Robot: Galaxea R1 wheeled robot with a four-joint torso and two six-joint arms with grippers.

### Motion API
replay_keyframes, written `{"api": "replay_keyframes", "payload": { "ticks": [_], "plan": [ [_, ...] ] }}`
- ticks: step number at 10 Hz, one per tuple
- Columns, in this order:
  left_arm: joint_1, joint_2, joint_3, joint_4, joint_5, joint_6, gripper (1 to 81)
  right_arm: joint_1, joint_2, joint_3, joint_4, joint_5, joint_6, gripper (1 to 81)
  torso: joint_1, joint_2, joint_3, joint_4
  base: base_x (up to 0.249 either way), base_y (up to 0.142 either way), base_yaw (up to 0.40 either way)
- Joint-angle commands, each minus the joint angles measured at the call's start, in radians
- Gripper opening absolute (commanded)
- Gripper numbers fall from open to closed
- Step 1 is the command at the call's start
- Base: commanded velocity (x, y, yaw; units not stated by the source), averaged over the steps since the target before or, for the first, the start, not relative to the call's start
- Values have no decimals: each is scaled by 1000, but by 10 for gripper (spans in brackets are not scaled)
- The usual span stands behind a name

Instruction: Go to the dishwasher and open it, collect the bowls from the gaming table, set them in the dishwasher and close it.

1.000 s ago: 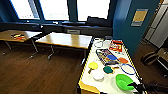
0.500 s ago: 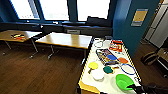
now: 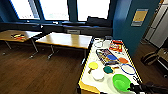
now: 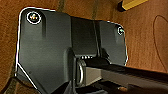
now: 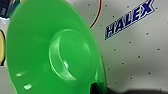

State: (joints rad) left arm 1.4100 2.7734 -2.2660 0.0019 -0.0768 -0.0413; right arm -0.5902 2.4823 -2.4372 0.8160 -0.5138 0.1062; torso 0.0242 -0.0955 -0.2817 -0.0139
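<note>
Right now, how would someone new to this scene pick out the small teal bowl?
Find the long white table with the yellow edge at the right of the head view. Near its close end sits the large bright green plastic bowl; the small teal bowl lies just beyond it, beside the white bowl, darker than either.

Head camera overlooks the gaming table [image 3: 86, 86]; right wrist camera nears its green bowl [image 5: 50, 52].

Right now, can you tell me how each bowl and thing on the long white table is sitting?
Big bright green plastic bowl: upright, empty, near the table's close end, right gripper at its rim.
Small white bowl: on the table.
Small yellow bowl: on the table, apart from the white one.
Small teal bowl: on the table.
Small orange bowl: on the table.
Thin blue ring: lying flat.
Long white table with yellow edge: standing, holding everything.
</note>
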Motion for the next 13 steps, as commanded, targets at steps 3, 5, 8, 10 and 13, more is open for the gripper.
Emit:
{"api": "replay_keyframes", "payload": {
  "ticks": [3,5,8,10,13],
  "plan": [
    [-38,-12,5,-2,57,1,811,126,-50,-6,15,-75,-14,10,0,0,0,0,0,0,0],
    [-38,-12,5,0,57,1,811,134,-75,26,17,-83,-25,10,0,0,0,0,0,0,0],
    [-38,-7,5,4,52,1,811,161,-202,207,15,-83,-20,10,0,0,0,0,0,0,0],
    [-38,0,5,6,51,1,811,167,-273,288,12,-84,-20,10,0,0,0,0,0,0,0],
    [-39,5,8,7,46,3,811,166,-354,377,8,-84,-20,10,0,0,0,0,0,0,0]
  ]
}}
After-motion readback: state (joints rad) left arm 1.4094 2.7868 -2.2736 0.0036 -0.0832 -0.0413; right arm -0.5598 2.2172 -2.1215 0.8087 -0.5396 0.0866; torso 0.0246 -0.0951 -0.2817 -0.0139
